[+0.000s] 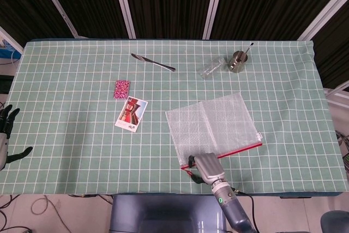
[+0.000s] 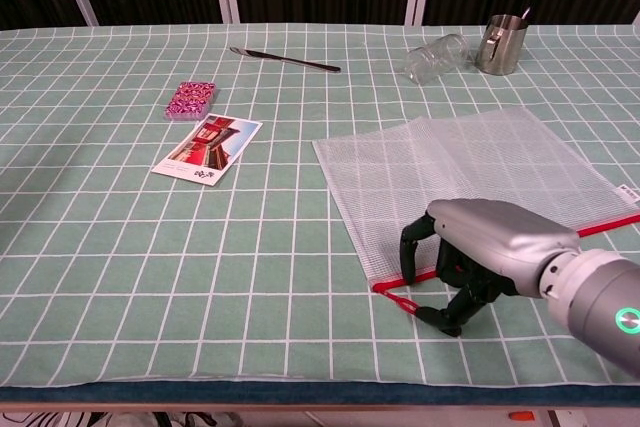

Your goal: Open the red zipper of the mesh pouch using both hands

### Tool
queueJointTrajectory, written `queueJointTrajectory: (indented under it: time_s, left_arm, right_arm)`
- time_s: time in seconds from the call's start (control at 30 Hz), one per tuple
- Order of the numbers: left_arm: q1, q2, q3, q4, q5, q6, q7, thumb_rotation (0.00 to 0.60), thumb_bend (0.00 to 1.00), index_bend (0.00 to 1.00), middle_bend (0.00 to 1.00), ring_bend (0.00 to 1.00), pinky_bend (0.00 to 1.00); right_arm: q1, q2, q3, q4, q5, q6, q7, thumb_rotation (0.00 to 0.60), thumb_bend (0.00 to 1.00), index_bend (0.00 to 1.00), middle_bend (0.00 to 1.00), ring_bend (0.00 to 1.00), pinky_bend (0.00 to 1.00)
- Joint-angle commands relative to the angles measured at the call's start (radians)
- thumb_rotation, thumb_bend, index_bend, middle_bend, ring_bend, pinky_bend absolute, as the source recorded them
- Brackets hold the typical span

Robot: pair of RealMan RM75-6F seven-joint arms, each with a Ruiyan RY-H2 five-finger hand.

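Pouch (image 2: 470, 162): flat on the table (image 1: 65, 96), right of centre, red zipper (image 2: 610, 224) along its near edge. Pull cord (image 2: 405, 301): trails from the near-left corner.

My right hand (image 2: 480, 247): over that corner, fingers curled down at the cord; I cannot tell if it grips.

My left hand (image 1: 6, 135): off the table's left edge, fingers spread, holding nothing.

Card (image 1: 131, 114), knife (image 1: 152, 62), cup (image 1: 238, 61): well apart.

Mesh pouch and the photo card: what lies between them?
Nothing: in the head view only bare checked cloth separates the photo card from the mesh pouch.
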Motion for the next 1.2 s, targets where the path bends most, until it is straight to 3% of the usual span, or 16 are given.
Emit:
queueJointTrajectory:
  time_s: [0.03,0.5,1.2]
  left_arm:
    - [0.0,0.0,0.0,0.0,0.001,0.0,-0.003,0.6,0.06,0.0,0.0,0.0,0.0]
    - [-0.001,0.002,0.001,0.003,0.005,-0.001,-0.021,0.6,0.06,0.0,0.0,0.0,0.0]
    - [-0.002,0.005,0.001,-0.006,0.0,-0.005,-0.021,0.6,0.06,0.0,0.0,0.0,0.0]
  right_arm:
    - [-0.004,-0.007,-0.006,-0.003,0.004,0.009,-0.003,0.6,0.36,0.51,1.0,1.0,0.98]
    - [-0.016,-0.033,-0.016,-0.007,0.03,0.048,-0.024,0.6,0.36,0.51,1.0,1.0,0.98]
    - [-0.017,-0.023,-0.022,-0.003,0.059,0.05,-0.026,0.6,0.5,0.56,1.0,1.0,0.98]
